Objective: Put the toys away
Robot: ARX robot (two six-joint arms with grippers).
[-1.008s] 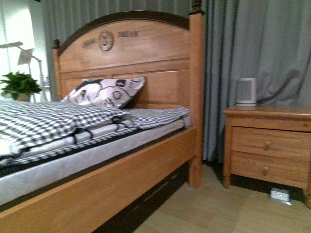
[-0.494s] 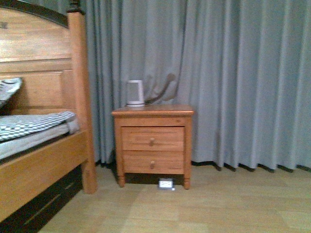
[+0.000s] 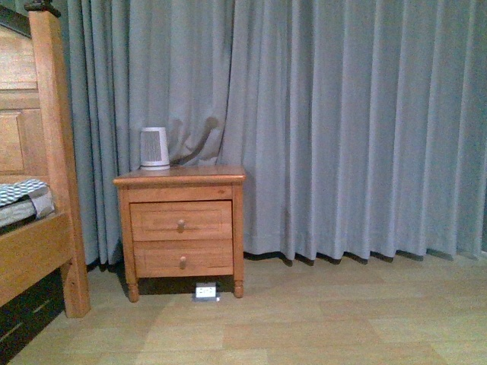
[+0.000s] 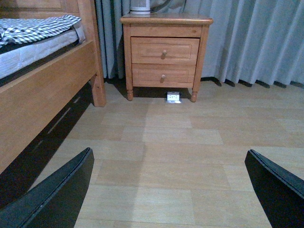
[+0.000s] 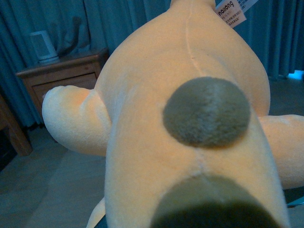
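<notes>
1. Bare wood floor (image 3: 327, 323) across the near and right parts of the room, open and flat, closed off at the far side by grey curtains (image 3: 342, 129) hanging down to the boards.
2. Hemmed in on the left by a wooden bed (image 3: 34, 255): corner post upright, side rail running toward the near left, checked bedding (image 4: 38, 28) on top, a dark gap under the rail.
3. Just right of the bedpost, with a narrow gap between, a two-drawer nightstand (image 3: 181, 228) backed against the curtains, both drawers closed.
4. Left gripper (image 4: 166, 190) well above the floor, jaws wide apart, dark fingers (image 4: 52, 194) at either side, only floorboards between them and on toward the nightstand.
5. Plush toy (image 5: 190, 95) right up against the right wrist camera, filling nearly the whole of that view. Orange-yellow body, round grey-brown patch, a stubby limb out to each side, white printed tag (image 5: 230, 12) at its far end. Up off the floor and well apart from the nightstand behind it.
6. Right gripper mostly hidden behind the plush toy; its jaws are clamped on the toy.
7. On the nightstand top, toward its far left corner, a small white ribbed appliance (image 3: 154, 148), upright.
8. On the floor beneath the nightstand's front edge, a small white socket block (image 3: 205, 291), lying between the two front legs.
</notes>
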